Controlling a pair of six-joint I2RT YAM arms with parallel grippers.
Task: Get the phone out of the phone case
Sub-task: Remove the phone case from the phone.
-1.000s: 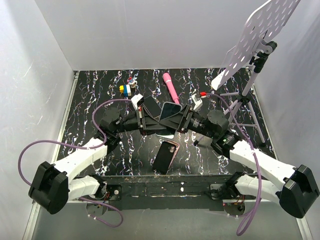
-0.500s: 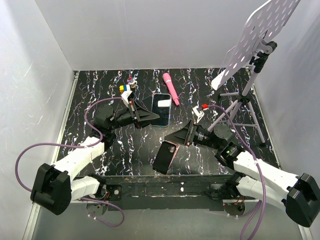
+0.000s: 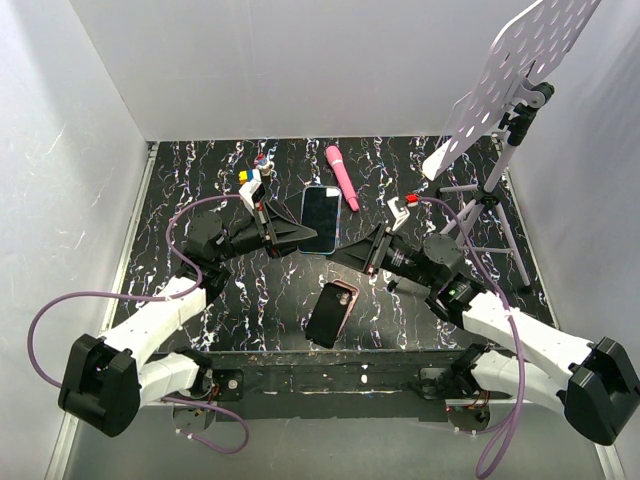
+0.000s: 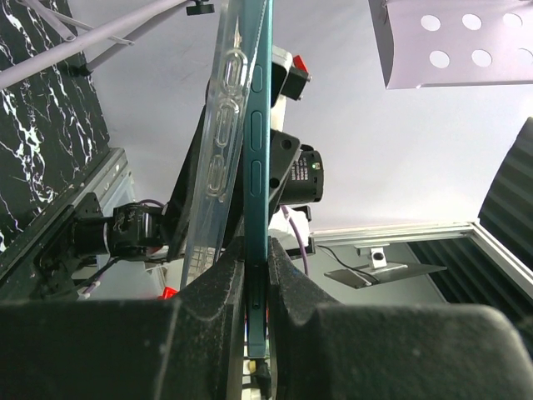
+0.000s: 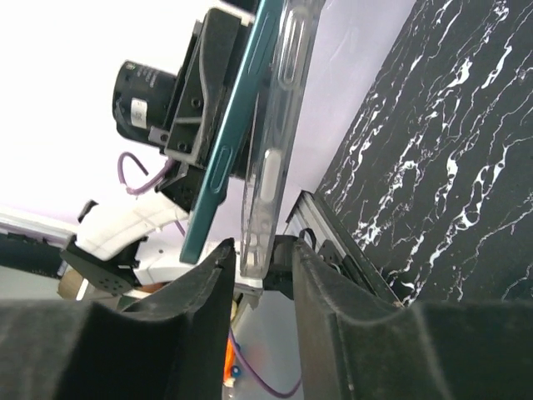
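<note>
Top external: both arms reach inward over mid-surface. Left pincer (image 3: 290,232) and right pincer (image 3: 352,255) meet at the phone (image 3: 322,215), held by the left alone. Left wrist: pincer clamped narrow on the phone's slim teal edge. Right wrist: pincer closing on the phone case (image 5: 279,125), clear ribbed plastic, partly parted from the phone. Second phone in pink shell (image 3: 332,312) lies by the near edge. Pink wand (image 3: 341,176) and small blocks (image 3: 252,178) sit near the far edge, tripod stand (image 3: 490,205) at the right edge. Surface (image 3: 200,170) black, white-veined.
</note>
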